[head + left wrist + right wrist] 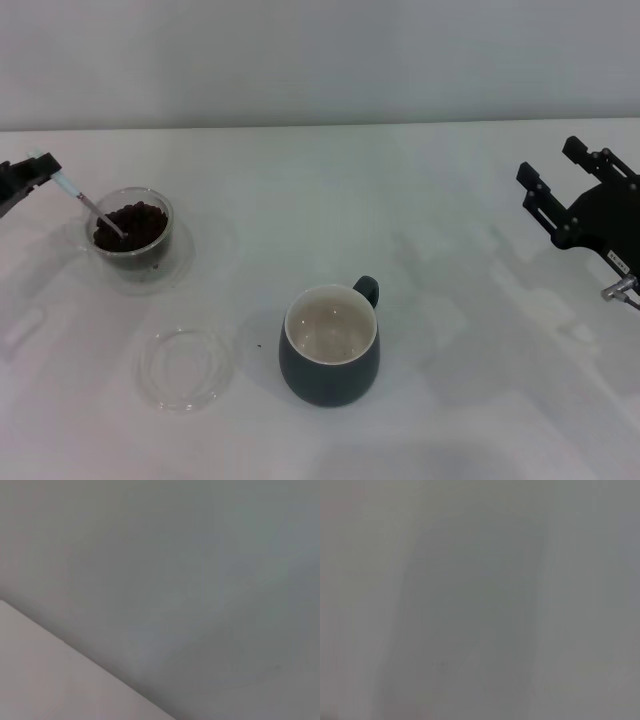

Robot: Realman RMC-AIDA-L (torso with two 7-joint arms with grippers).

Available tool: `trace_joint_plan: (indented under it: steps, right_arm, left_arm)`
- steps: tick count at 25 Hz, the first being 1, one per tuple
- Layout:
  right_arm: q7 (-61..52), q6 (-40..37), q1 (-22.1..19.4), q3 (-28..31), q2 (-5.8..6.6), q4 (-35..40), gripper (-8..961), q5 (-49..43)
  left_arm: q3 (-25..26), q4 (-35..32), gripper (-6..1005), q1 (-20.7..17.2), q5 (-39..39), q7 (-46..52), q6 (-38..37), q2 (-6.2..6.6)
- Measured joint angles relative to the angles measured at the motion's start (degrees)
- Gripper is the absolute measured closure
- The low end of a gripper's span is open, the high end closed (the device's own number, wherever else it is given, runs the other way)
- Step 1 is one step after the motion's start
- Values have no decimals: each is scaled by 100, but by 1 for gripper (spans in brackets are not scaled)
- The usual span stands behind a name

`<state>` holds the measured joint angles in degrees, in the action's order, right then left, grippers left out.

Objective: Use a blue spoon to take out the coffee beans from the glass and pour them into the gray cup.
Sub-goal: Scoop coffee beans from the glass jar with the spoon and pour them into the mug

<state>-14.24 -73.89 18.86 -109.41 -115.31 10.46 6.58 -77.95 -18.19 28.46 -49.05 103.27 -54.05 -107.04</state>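
In the head view the glass (135,232) stands at the left of the table, filled with dark coffee beans (133,223). The blue spoon (82,198) slants down into the beans, its pale handle pointing up and left. My left gripper (40,170) at the left edge is shut on the spoon's handle end. The gray cup (330,347) sits in the middle near the front, handle toward the back right, its white inside showing a few specks. My right gripper (548,185) is parked at the far right, fingers apart, holding nothing. Both wrist views show only bare grey surface.
A flat clear round dish (186,368) lies in front of the glass, left of the gray cup. The white table (450,250) runs back to a pale wall.
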Motion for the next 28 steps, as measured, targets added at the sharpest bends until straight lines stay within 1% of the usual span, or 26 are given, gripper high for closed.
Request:
trace_joint_plan:
  steps: [9, 15, 19, 28]
  right_arm:
    - [0, 105, 39, -25, 0, -1, 318, 17]
    - [0, 135, 51, -27, 0, 5, 318, 31]
    - [0, 146, 52, -15, 0, 7, 318, 36]
    - [0, 312, 102, -27, 0, 69, 318, 12]
  left_arm:
    - [29, 51, 871, -14, 54, 205, -132, -1]
    - [277, 77, 871, -103, 58, 215, -141, -47]
    - [314, 81, 872, -146, 59, 216, -142, -51]
    - [604, 131, 872, -291, 111, 220, -406, -71]
